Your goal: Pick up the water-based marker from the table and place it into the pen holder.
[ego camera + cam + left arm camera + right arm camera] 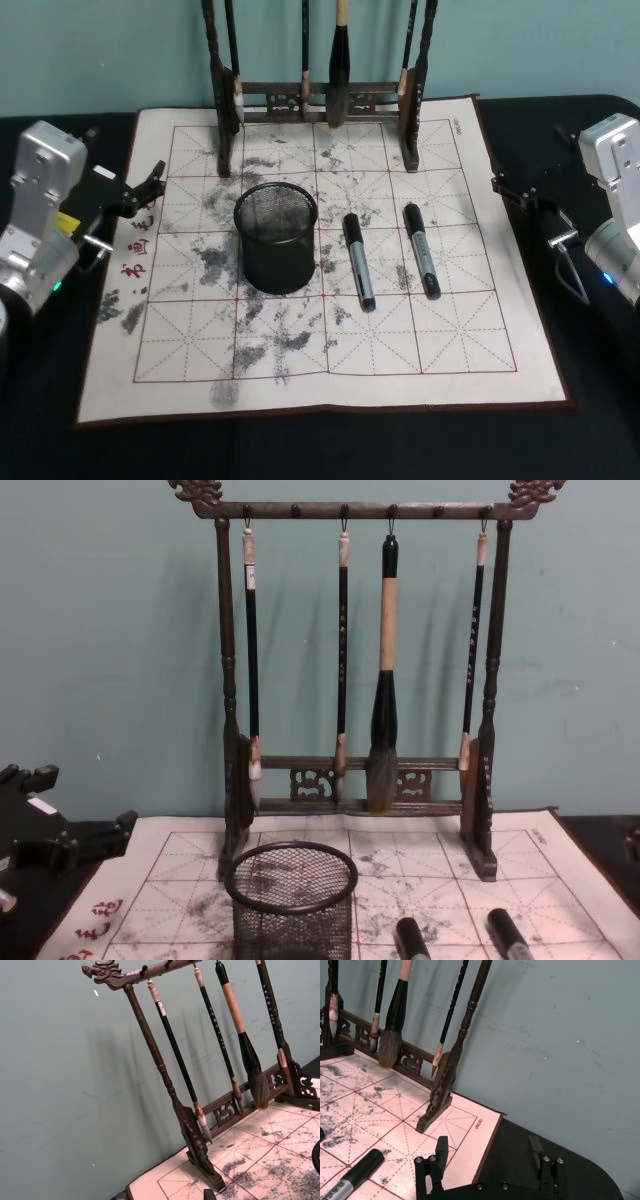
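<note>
Two black-and-grey markers lie side by side on the cream mat (450, 330), one (359, 262) just right of the pen holder and the other (421, 250) farther right. Both also show in the chest view, the nearer (410, 940) and the farther (507, 935). The pen holder (276, 237), a black mesh cup, stands upright at mid-mat with nothing visible inside. My left gripper (155, 190) hovers open at the mat's left edge. My right gripper (488, 1149) is open and empty over the mat's far right edge, with a marker end (355, 1177) nearby.
A tall dark wooden brush rack (320, 100) with several hanging brushes stands along the mat's far edge, before a teal wall. The dark tabletop (600, 420) surrounds the mat. A yellow tag (68, 222) sits on the left arm.
</note>
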